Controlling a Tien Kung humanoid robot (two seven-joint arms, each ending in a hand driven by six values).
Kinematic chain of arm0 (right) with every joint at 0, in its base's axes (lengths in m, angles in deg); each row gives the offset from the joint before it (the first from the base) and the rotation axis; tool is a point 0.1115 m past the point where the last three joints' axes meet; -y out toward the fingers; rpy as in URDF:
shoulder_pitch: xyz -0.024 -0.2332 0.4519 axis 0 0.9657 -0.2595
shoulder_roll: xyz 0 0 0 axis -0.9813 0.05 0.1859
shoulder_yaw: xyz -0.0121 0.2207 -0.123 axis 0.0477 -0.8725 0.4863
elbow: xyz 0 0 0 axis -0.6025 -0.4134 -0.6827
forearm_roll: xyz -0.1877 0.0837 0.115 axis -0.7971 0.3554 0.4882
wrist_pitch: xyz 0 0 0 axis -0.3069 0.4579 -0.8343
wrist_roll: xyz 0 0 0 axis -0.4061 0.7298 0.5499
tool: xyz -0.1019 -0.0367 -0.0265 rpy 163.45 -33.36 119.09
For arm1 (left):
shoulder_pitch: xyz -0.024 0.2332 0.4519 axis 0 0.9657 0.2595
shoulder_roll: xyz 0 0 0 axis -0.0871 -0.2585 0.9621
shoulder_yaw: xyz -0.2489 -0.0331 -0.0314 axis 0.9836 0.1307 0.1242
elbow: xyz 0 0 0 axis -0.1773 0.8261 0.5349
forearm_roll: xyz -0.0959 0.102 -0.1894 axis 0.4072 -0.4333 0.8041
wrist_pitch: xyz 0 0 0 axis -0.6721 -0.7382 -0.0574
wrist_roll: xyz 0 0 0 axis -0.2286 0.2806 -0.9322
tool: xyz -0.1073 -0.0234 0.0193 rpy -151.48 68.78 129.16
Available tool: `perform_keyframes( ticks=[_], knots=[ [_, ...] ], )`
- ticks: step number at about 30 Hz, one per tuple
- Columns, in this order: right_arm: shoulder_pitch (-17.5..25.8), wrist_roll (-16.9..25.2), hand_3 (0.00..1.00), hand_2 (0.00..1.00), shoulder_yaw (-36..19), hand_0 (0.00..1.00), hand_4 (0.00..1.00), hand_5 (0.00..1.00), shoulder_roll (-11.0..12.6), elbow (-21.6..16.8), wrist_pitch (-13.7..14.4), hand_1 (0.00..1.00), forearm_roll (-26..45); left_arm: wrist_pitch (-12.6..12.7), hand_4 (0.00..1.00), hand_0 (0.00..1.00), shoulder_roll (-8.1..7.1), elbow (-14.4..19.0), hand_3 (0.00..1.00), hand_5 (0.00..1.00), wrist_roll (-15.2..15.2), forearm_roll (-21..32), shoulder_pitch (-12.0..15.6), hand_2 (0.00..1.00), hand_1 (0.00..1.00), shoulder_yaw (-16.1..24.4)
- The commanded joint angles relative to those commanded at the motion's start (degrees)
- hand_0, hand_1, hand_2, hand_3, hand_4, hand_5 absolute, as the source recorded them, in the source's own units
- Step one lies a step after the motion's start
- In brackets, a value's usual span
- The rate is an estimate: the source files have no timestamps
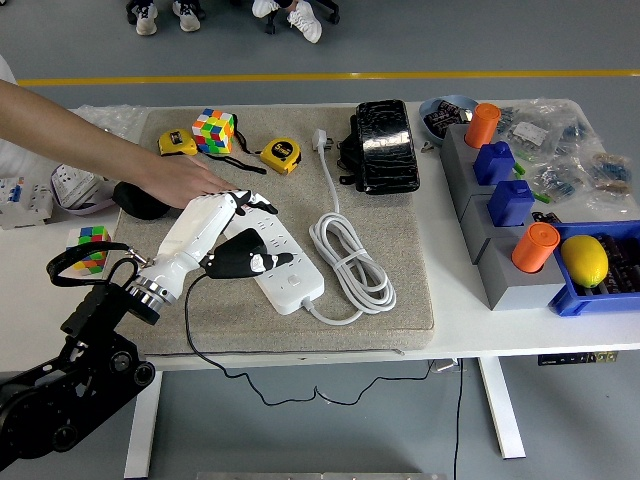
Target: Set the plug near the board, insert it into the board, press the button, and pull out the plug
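Nearest the table's (60, 330) front edge, the left arm comes in from the lower left, black up to the wrist, and ends in the white left hand (205, 240) with black fingertips. The hand lies over the near left part of the board (290, 270), a long white power strip set slantwise on a grey mat (400, 300). The fingers (255, 205) are curled around a black plug (238, 262), a blocky dark adapter body held under the palm between thumb and the other fingers. The plug is over the board's socket face; whether its pins are in a socket cannot be told. A thin black cable (187, 330) drops from below the fingers over the mat's near edge and hangs under the table.

Just right of the fingers the board's own white cord (350, 260) lies in a loose coil, its white plug end (320, 140) stretched toward the far side of the mat.

Just beyond the fingers, a person's hand (185, 180) rests flat on the far end of the board, the bare forearm reaching in from the left edge. Farther still lie a multicoloured cube (213, 130), two yellow tape measures (280, 156) and a black case (382, 145). Left of the fingers, off the mat, sits a second small cube (90, 238).
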Motion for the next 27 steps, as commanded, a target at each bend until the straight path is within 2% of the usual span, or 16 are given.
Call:
perform_keyframes(
  ticks=[3, 4, 9, 10, 15, 16, 20, 27],
  knots=[
    [0.03, -0.07, 0.507, 0.549, 0.19, 0.478, 0.836, 0.371, 0.01, 0.03, -0.04, 0.553, 0.12, -4.99, 0.985, 0.467, -0.41, 4.69, 0.596, 0.499, 3.94, 3.49, -0.11, 0.627, 0.589, 0.14],
    [0.06, -0.09, 0.505, 0.549, 0.23, 0.479, 0.834, 0.372, 0.03, 0.03, -0.04, 0.552, 0.15, -7.49, 0.883, 0.213, -0.59, 6.47, 0.622, 0.312, 6.08, 4.69, -0.18, 0.385, 0.242, 0.19],
    [0.13, -0.2, 0.505, 0.549, 0.32, 0.479, 0.834, 0.372, 0.08, 0.05, -0.12, 0.552, 0.23, -18.76, 0.883, 0.213, -1.18, 12.38, 0.622, 0.312, 13.4, 9.5, -0.73, 0.385, 0.242, 0.83],
    [0.12, -0.26, 0.507, 0.549, 0.33, 0.479, 0.835, 0.371, 0.06, 0.06, -0.16, 0.552, 0.26, -21.74, 0.792, 0.097, -1.17, 13.01, 0.684, 0.248, 14.85, 10.85, -1.06, 0.247, 0.079, 0.57],
    [0.04, -0.4, 0.507, 0.549, 0.3, 0.479, 0.835, 0.371, -0.03, 0.0, -0.34, 0.552, 0.18, -32.83, 0.792, 0.097, -0.32, 12.83, 0.684, 0.248, 21.31, 11.72, -2.18, 0.247, 0.079, -0.54],
    [0.04, -0.41, 0.507, 0.548, 0.31, 0.479, 0.834, 0.37, -0.03, -0.01, -0.36, 0.551, 0.18, -33.97, 0.711, 0.068, -0.17, 12.52, 0.859, 0.002, 21.95, 11.74, -2.34, 0.16, 0.097, -0.7],
    [0.08, -0.42, 0.507, 0.548, 0.38, 0.479, 0.834, 0.37, 0.02, -0.02, -0.37, 0.551, 0.23, -34.26, 0.711, 0.068, 0.22, 11.17, 0.859, 0.002, 22.79, 11.84, -2.93, 0.16, 0.097, -1.61],
    [0.17, -0.41, 0.507, 0.546, 0.61, 0.48, 0.835, 0.37, 0.0, 0.0, -0.4, 0.55, 0.39, -33.07, 0.727, 0.06, 0.75, 9.38, 0.882, 0.002, 22.77, 10.62, -2.82, 0.164, 0.099, -2.18]
  ],
)
